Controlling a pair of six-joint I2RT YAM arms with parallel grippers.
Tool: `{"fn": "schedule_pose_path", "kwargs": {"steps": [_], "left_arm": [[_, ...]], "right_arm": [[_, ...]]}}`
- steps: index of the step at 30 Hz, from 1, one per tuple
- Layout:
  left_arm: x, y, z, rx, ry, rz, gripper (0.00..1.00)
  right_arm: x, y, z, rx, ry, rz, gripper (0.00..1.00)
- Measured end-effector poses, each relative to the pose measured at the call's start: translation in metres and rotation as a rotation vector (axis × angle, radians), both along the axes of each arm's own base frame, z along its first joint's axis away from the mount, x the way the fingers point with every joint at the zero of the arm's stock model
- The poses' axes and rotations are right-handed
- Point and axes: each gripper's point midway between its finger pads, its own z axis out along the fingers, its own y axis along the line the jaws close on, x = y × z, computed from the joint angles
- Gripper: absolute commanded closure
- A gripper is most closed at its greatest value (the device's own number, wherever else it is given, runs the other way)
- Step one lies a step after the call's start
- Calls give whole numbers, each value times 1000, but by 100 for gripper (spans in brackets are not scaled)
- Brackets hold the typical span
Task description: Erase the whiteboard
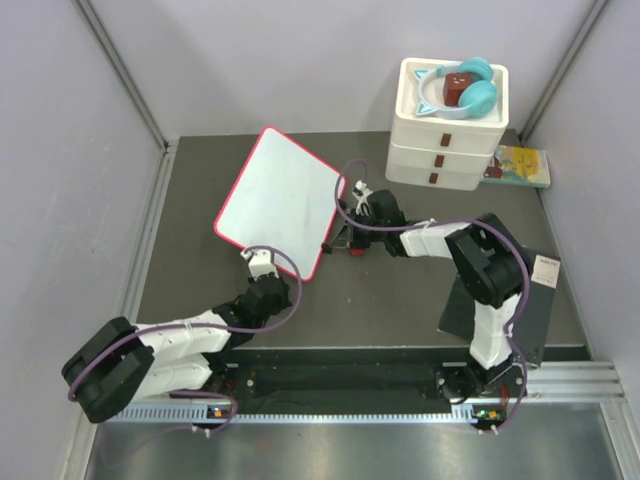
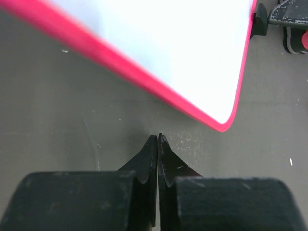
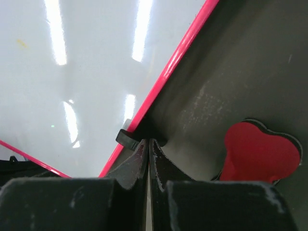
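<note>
- The board lies flat and askew on the worktop, left of centre, with an arm at each of two edges.
- The left fingers are pressed together on nothing, just short of the board's near corner.
- The right fingers are also closed and empty. Their tips are at the right rim by a small black tab, and I cannot tell whether they touch it.
- A red heart lies just beside them on the worktop and is probably the eraser.
- Only a faint yellow speck shows on the white.
- To wipe well, open the right fingers wide, take the heart by its sides and keep it flat on the board.
- Pin the near rim with the left fingers so the board cannot slide.
</note>
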Motion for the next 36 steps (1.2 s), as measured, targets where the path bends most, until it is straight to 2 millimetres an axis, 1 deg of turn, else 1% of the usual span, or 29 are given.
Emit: {"fn": "schedule_pose_path", "kwargs": {"steps": [2, 6, 10, 12, 17, 21, 32, 36], "left_arm": [[0, 0, -2, 7, 4, 2, 100], [2, 3, -7, 33, 14, 19, 100], [7, 1, -10, 56, 26, 29, 100], [11, -1, -10, 65, 29, 35, 100], [20, -7, -8, 85, 29, 46, 100], [26, -10, -12, 108, 40, 51, 100], [30, -3, -12, 125, 37, 76, 100], [36, -6, -12, 145, 38, 70, 100]], "right_arm": [[3, 0, -4, -8, 0, -5, 100], [10, 4, -4, -5, -12, -9, 100], [10, 4, -16, -19, 7, -10, 100], [8, 3, -20, -25, 17, -9, 100], [8, 4, -19, -23, 17, -8, 100], [9, 3, -20, -25, 17, -11, 100], [8, 4, -19, -20, 18, -7, 100], [8, 4, -20, -20, 18, -7, 100]]}}
